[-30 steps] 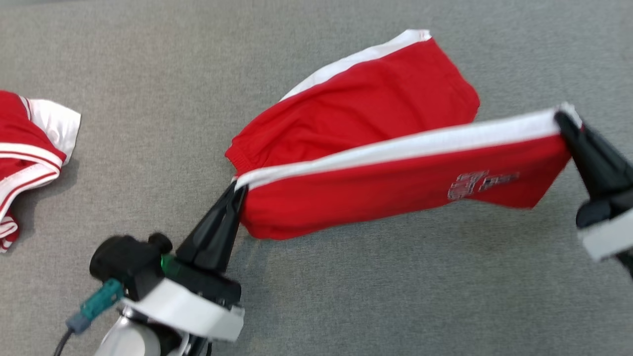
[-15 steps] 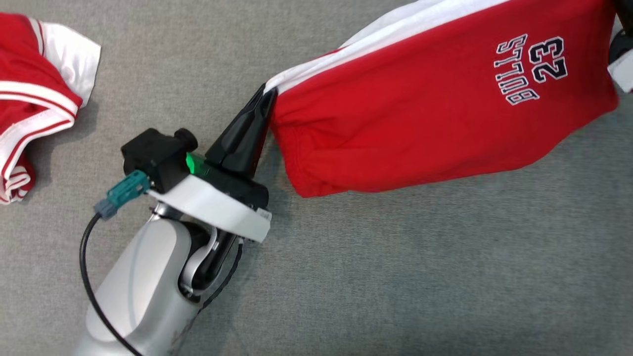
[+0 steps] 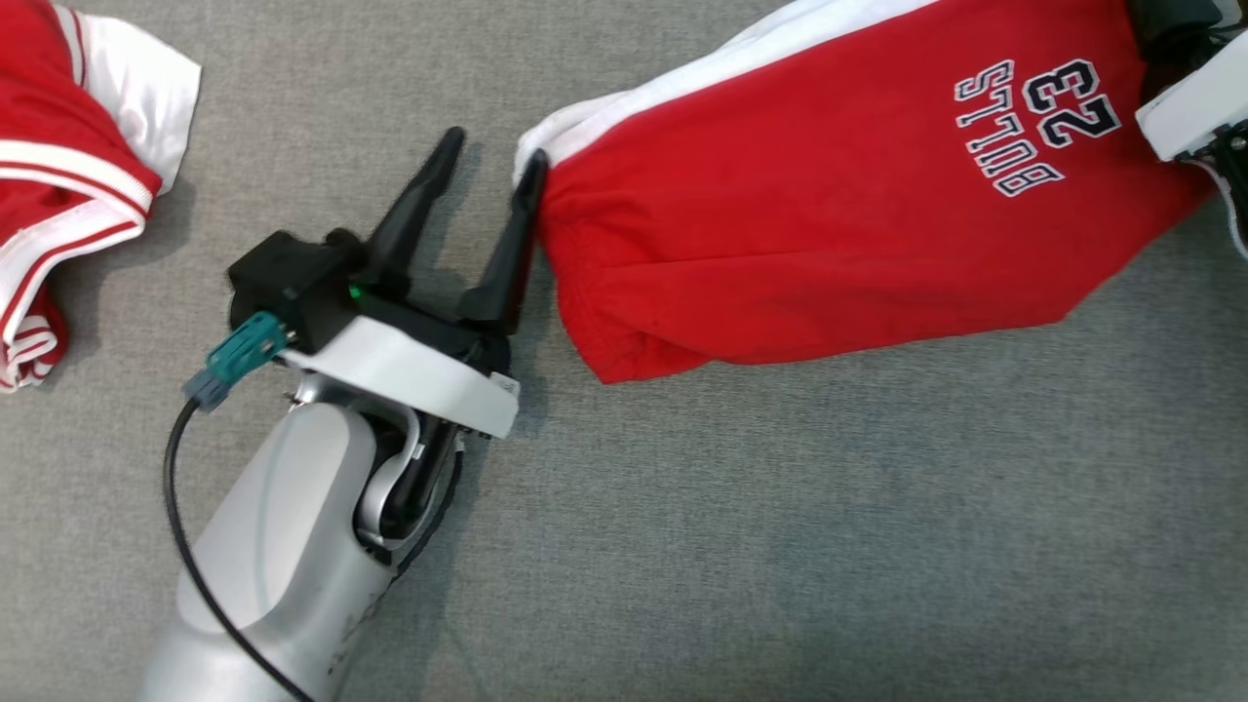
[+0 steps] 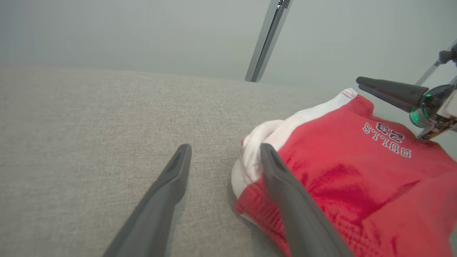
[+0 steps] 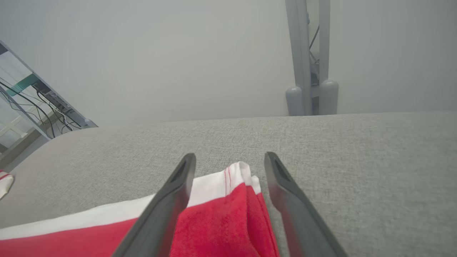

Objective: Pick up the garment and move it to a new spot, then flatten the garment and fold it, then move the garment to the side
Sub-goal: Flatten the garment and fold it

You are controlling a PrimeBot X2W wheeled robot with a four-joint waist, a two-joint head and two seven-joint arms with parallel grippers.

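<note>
Surface: a grey woven fabric surface (image 3: 741, 546) carries everything; the wrist views show its far edge against a pale grey wall.
Background: an upright metal post (image 5: 303, 57) stands behind the far edge, and a shelf with cables (image 5: 39, 103) is off its left end.
Garment: red shorts (image 3: 799, 214) with a white side stripe (image 3: 663, 90) lie on the surface, well in from the far edge, running from the left gripper to the right one.
Print: "BULLS 23" (image 3: 1038, 122) in dark lettering with white outlines, face up near the right gripper's end; it reads upside down in the head view.
Lie of the cloth: mostly spread but not flat. The waistband end is bunched and puckered, and the white stripe rolls over at that corner.
Left gripper (image 3: 493, 148): jaws spread wide with the bunched white corner partly between them. Its right-hand finger (image 3: 507, 244) lies along the waistband end, touching or just beside the white corner. The other finger stands apart from the cloth.
Right gripper (image 5: 230, 156): jaws spread wide and low over the surface. The white-and-red hem corner lies in the gap between the fingers and is not clamped. I cannot tell whether either finger touches the cloth.
Left arm: the pale forearm rises from the bottom of the head view, with a black cable and a teal connector (image 3: 239, 356) at the wrist.
Second garment: a red and white striped piece (image 3: 58, 166) lies crumpled toward the left side of the surface, well apart from the shorts and the left gripper.
</note>
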